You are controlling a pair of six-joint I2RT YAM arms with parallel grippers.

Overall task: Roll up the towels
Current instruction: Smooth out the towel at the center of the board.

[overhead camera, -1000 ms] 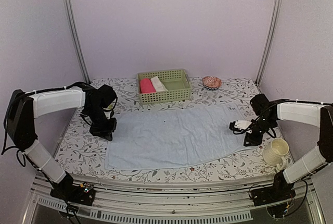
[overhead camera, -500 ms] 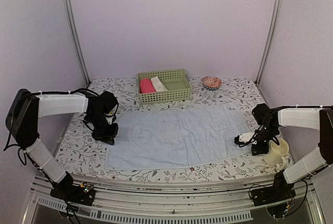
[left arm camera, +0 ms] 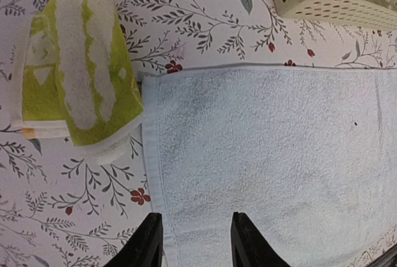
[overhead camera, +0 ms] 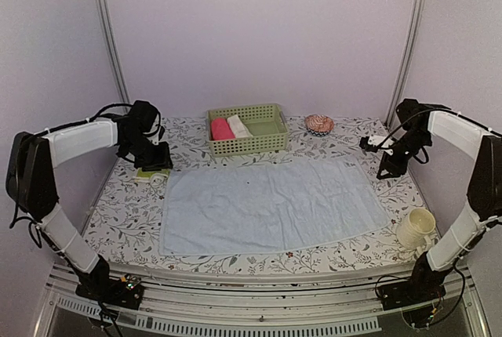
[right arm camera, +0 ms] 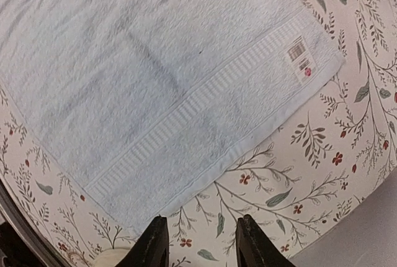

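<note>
Top external view: left arm has pulled back to far-left since a second ago. Left gripper (left arm camera: pixel 195 222) now spread, empty, above left edge of blue towel (overhead camera: pixel 271 204). Yellow-green towel (left arm camera: pixel 80 87) folded, against blue towel's far-left corner, half hidden under arm from above. Blue towel flat, unrolled, mid-table. Right gripper (right arm camera: pixel 200 226) has swung to far-right corner, spread, empty.

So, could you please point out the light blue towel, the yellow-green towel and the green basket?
light blue towel (overhead camera: pixel 271 204), top view, middle of the spread cloth.
yellow-green towel (left arm camera: pixel 77 71), left wrist view, its folded top face.
green basket (overhead camera: pixel 251 146), top view, its front wall.
</note>
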